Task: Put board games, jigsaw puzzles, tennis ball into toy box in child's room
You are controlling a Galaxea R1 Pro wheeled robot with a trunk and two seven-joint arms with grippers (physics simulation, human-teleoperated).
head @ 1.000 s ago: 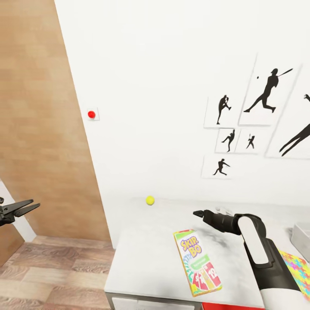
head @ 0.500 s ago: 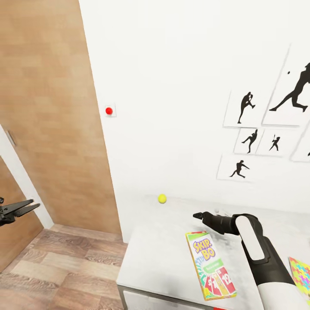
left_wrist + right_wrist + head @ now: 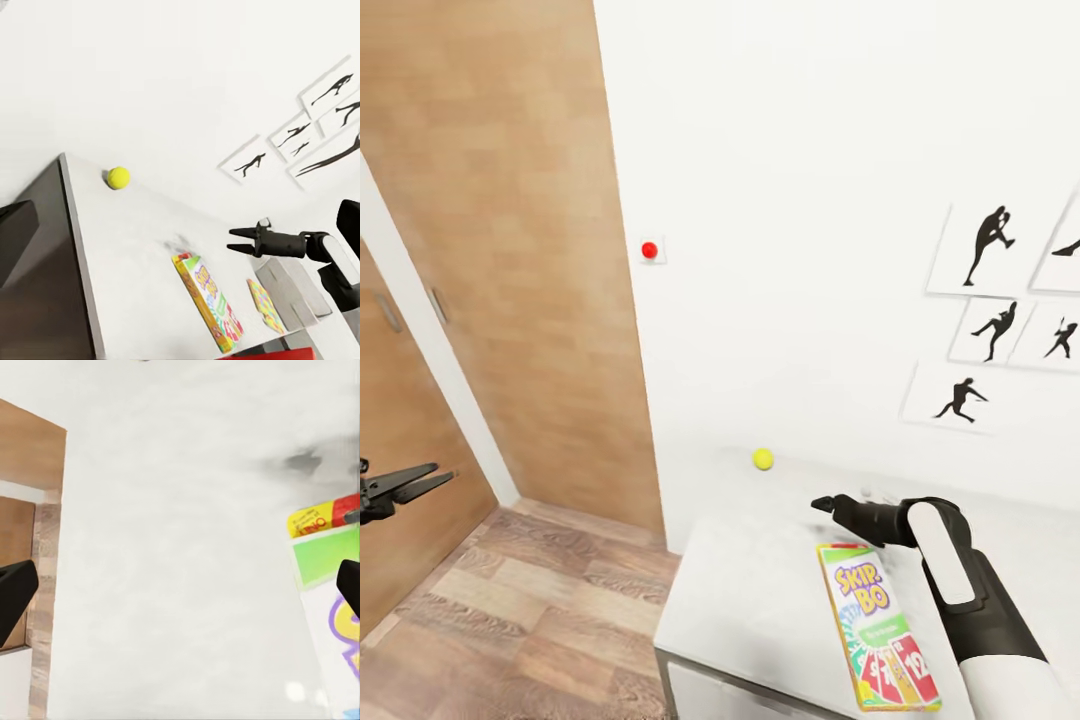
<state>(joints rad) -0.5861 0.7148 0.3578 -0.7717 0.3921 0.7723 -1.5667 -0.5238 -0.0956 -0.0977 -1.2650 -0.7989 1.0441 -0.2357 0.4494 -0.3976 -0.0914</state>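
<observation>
Here the right pincer (image 3: 828, 506) hovers over the light grey counter (image 3: 760, 590) with its fingers apart and nothing between them, just above the far end of the SKIP-BO board game (image 3: 877, 625), which lies flat by the counter's front edge. The tennis ball (image 3: 763, 459) rests farther back against the white wall. The left pincer (image 3: 420, 482) hangs off to the side over the wood-plank floor (image 3: 540, 620), fingers wide open and bare, near the brown wooden door (image 3: 510, 250). In the left wrist view, a jigsaw puzzle (image 3: 264, 306) lies beside the grey toy box (image 3: 296, 289).
</observation>
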